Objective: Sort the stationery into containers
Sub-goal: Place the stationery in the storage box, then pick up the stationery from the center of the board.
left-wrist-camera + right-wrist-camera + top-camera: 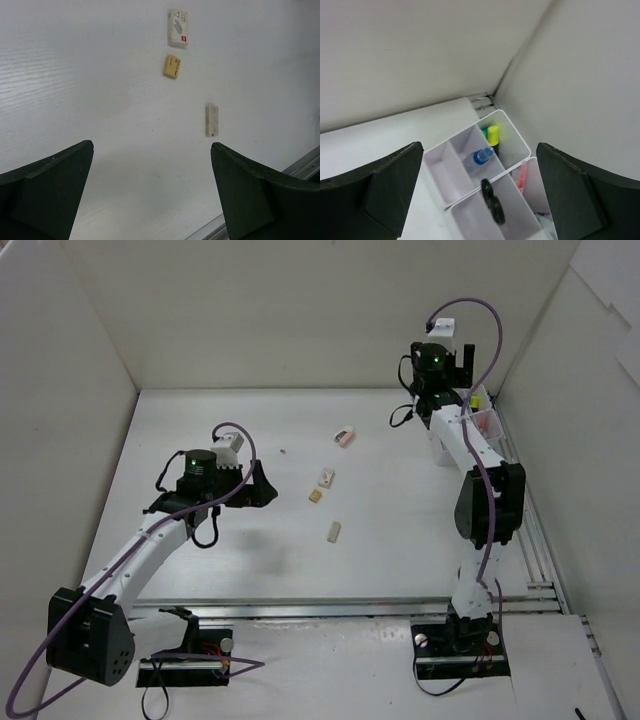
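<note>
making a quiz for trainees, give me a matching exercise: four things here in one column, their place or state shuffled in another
Things:
1 pink eraser
2 yellow-capped marker
3 blue-capped tube
4 left claw

Place or state:
a open, holding nothing
b end compartment of the organiser box
c loose on the table
d compartment next to the marker's

Pairs: 1-c; 2-b; 3-d; 4-a

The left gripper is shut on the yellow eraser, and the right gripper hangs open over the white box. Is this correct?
No. The left gripper is open and empty; the yellow eraser lies on the table ahead of it, as the left wrist view shows. The right gripper hangs open over the white box.
</note>
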{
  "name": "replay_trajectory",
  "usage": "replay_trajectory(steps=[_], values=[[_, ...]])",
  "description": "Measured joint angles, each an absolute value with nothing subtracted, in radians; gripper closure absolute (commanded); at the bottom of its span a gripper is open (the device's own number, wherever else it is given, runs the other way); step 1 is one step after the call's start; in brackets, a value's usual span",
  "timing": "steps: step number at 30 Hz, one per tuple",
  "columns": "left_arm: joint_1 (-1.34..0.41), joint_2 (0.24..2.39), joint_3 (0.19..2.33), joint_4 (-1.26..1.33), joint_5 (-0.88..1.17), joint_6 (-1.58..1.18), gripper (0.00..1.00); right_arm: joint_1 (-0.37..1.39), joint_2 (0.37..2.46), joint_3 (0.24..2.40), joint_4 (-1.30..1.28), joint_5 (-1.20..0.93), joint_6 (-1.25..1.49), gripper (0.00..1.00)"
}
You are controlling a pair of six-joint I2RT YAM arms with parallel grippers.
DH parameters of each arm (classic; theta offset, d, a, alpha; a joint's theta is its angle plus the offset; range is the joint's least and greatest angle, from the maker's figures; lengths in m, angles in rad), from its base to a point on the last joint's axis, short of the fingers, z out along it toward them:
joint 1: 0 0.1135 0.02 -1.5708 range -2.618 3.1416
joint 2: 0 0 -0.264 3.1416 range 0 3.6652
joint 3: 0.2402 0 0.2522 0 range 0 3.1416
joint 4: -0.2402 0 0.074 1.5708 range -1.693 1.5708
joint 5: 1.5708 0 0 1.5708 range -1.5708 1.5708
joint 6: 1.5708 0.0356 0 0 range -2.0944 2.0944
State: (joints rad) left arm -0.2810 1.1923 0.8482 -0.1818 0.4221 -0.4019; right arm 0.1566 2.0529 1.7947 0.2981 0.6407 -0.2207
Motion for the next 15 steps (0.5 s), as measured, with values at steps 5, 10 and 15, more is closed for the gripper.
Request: replay_trajectory(steps=[5, 10, 15], values=[[-0.281, 1.105, 0.815, -0.193, 0.418, -0.406, 0.01, 0.294, 1.827, 1.665, 0.199, 0.514, -0.103, 0.02], [-0.281, 1.009, 0.754, -0.215, 0.409, -0.423, 0.01, 0.455, 1.774, 1.536, 0.1, 0.387, 0.127, 0.02], [-0.281, 0.919, 0.68, -0.25, 0.395, -0.443, 0.0, 0.578, 1.894, 1.507, -0.032, 0.334, 0.309, 0.02]])
